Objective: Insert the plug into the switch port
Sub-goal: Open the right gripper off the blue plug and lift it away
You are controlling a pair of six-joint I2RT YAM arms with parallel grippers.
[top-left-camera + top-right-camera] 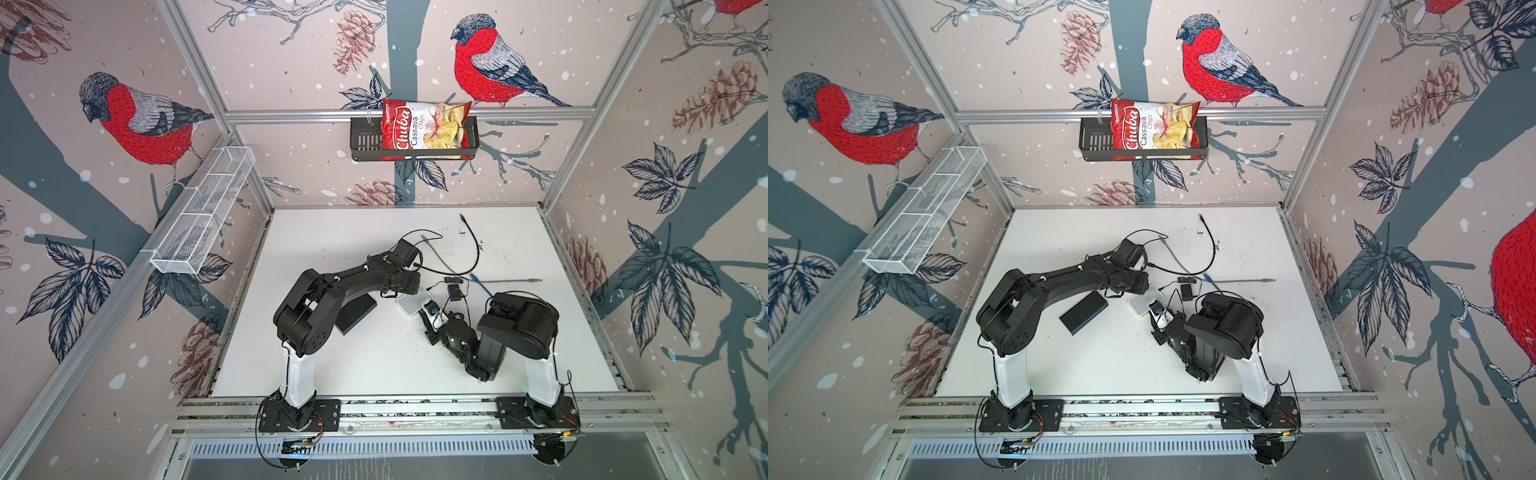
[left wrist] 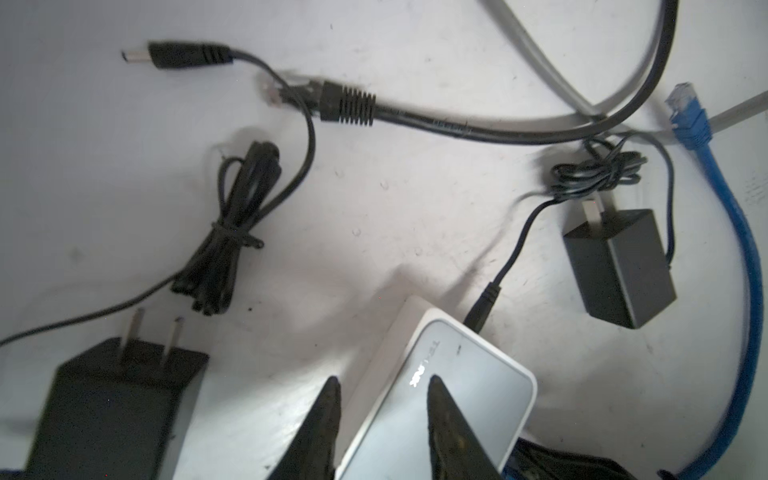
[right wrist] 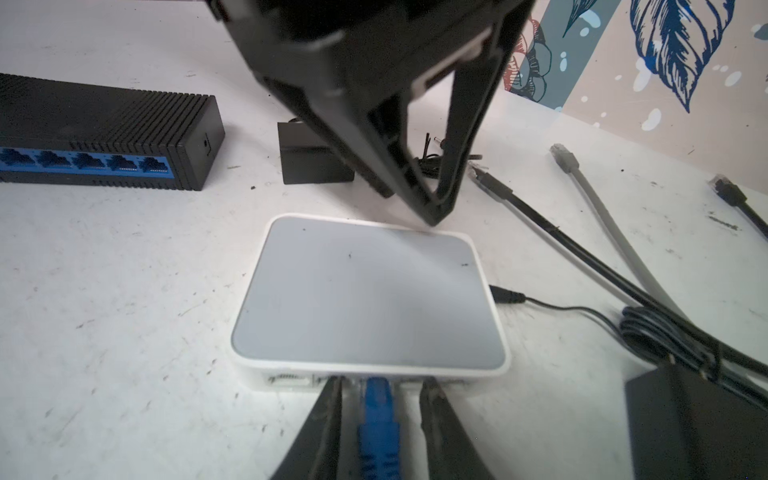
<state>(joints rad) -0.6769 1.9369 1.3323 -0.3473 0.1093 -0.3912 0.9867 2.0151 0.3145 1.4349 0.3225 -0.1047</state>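
Note:
The white switch [image 3: 365,299] with a grey top lies flat on the table, seen in both top views [image 1: 411,305] [image 1: 1142,303]. A blue plug [image 3: 378,411] sits in a port on its front side. My right gripper [image 3: 382,384] is open, one finger on each side of the plug with a gap on both sides. My left gripper [image 2: 382,382] is open just above the switch's [image 2: 478,374] far edge: one finger is over the grey top, the other over the table beside it.
A black switch with blue ports [image 3: 104,141] lies to the left. Black power adapters [image 2: 619,266] [image 2: 108,411], a black network cable end [image 2: 345,106], a grey cable and the blue cable's free end [image 2: 685,112] lie behind the white switch. A thin black power lead [image 3: 507,297] is plugged into its side.

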